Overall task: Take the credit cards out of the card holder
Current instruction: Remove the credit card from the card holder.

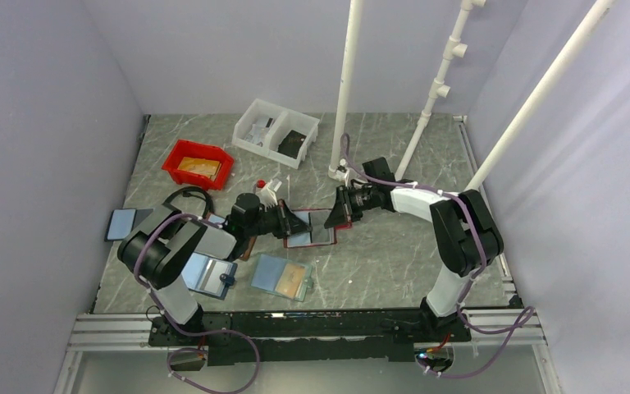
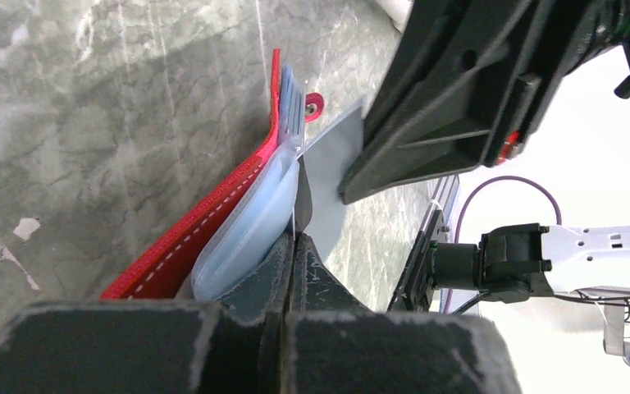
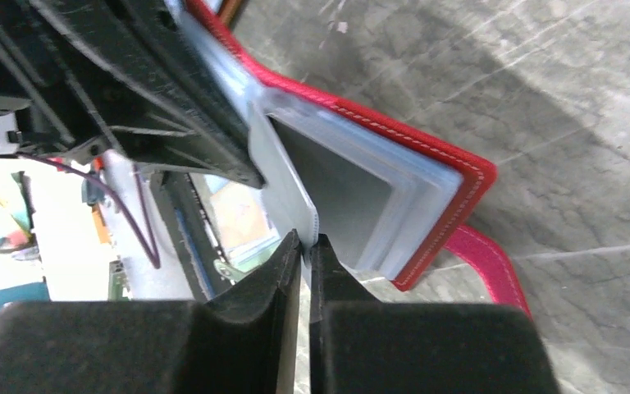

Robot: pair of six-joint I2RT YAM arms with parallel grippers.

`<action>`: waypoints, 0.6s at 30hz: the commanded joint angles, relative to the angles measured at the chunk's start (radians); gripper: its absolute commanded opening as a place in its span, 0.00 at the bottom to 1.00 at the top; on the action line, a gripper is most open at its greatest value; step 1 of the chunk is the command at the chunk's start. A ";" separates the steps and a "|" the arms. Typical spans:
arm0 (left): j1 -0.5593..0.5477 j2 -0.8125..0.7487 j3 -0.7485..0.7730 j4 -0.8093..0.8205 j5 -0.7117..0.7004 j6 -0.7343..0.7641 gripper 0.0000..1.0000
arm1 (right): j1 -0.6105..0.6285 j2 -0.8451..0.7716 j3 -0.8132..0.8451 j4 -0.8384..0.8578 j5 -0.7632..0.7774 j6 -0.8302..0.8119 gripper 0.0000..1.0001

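Observation:
The red-edged card holder [image 1: 312, 230] lies open mid-table between both grippers, with pale blue-grey leaves [image 2: 250, 217] fanned up from its red cover [image 3: 439, 160] and a pink tab [image 3: 492, 263] on the table. My left gripper [image 2: 295, 236] is shut on a thin grey leaf of the holder at its near edge. From the opposite side my right gripper [image 3: 305, 240] is shut on a thin pale blue-grey sheet [image 3: 283, 180] standing up from the holder. Whether that sheet is a credit card or a sleeve I cannot tell. No loose credit card shows beside the holder.
A light teal holder with an orange card [image 1: 280, 277] and another blue one [image 1: 210, 275] lie near the front. A third flat holder [image 1: 123, 223] lies at the left. A red bin [image 1: 198, 164] and a white bin [image 1: 275, 131] stand behind, with white pipes [image 1: 346, 90].

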 commanded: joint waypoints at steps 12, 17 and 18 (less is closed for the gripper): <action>-0.008 0.042 0.005 0.309 0.088 -0.106 0.20 | 0.004 -0.021 -0.005 0.082 -0.144 0.053 0.00; -0.007 0.075 -0.001 0.410 0.102 -0.147 0.19 | 0.005 -0.015 -0.005 0.082 -0.149 0.055 0.00; -0.007 0.082 -0.003 0.434 0.105 -0.157 0.19 | 0.005 -0.015 -0.005 0.082 -0.150 0.055 0.00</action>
